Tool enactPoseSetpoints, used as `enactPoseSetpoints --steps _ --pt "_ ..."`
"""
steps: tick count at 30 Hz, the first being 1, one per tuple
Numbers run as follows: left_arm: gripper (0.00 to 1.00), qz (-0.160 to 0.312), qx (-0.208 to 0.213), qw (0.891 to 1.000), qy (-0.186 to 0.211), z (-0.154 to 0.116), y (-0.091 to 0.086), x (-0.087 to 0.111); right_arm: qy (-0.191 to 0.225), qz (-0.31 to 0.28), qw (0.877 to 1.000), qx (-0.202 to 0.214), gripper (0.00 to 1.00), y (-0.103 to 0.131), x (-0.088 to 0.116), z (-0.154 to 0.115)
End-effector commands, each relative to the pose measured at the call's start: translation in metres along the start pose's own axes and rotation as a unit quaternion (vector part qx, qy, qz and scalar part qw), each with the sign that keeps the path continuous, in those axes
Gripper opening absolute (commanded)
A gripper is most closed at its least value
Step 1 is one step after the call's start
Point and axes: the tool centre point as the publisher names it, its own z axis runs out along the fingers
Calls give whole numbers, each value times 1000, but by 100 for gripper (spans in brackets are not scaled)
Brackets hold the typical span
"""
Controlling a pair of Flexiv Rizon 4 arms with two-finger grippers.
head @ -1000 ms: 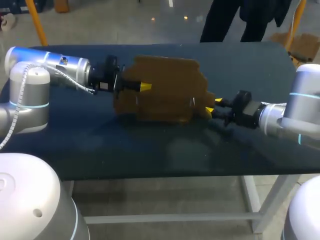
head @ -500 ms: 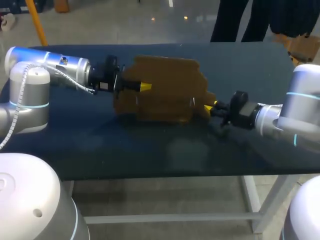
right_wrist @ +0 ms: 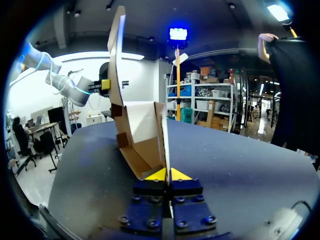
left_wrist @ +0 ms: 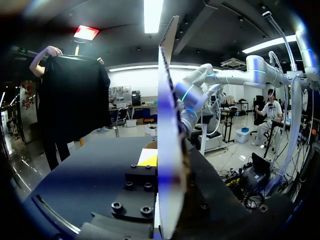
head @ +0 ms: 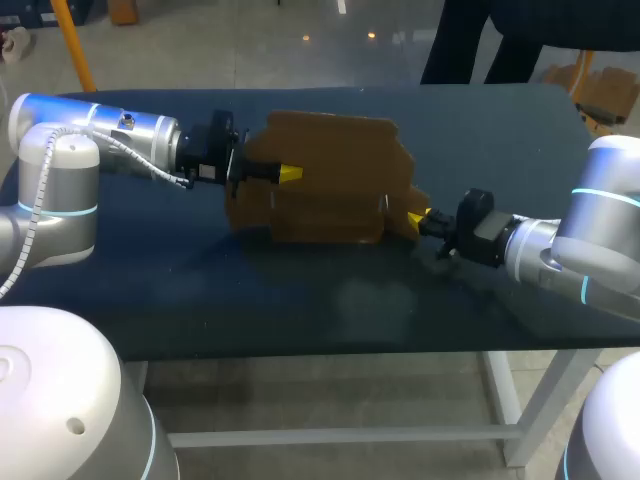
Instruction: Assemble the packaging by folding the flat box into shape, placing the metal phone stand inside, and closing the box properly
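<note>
The flat box, brown cardboard partly folded up, sits about midway along the table, nearer the far edge than the near one. It stands tilted on its long side between the two arms. Whether its lower edge rests on the table top I cannot tell.

The left arm comes in over the table's left end. The left gripper is closed on the box's upper left panel, with one yellow tip lying on the cardboard's face. In the left wrist view that panel runs edge-on straight down the middle of the gripper. One yellow fingertip lies flat against it, and the cardboard hides the other. The panel also blocks only a thin strip of the table ahead of the gripper.

The right arm reaches in from the right end, low over the table. The right gripper pinches a thin flap at the box's lower right corner. In the right wrist view the two yellow tips of the gripper sit almost together, with the flap's edge between them. Ahead of the gripper the box opens out, pale inside, with a tall panel rising beside it.

A white coiled cable runs along the left arm.
</note>
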Motion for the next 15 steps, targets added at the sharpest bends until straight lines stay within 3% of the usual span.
enactPoseSetpoints --steps 1,8,12,15 --pt "0 0 0 1000 0 1 2 1 -8 -1 1000 -4 0 0 7 2" --pt "0 0 0 1000 0 1 2 1 -17 5 1000 -5 0 0 12 4" --pt "0 0 0 1000 0 1 2 1 -25 11 1000 -5 8 -1 16 5" --pt "0 0 0 1000 0 1 2 1 -32 15 999 -3 23 -2 18 7"
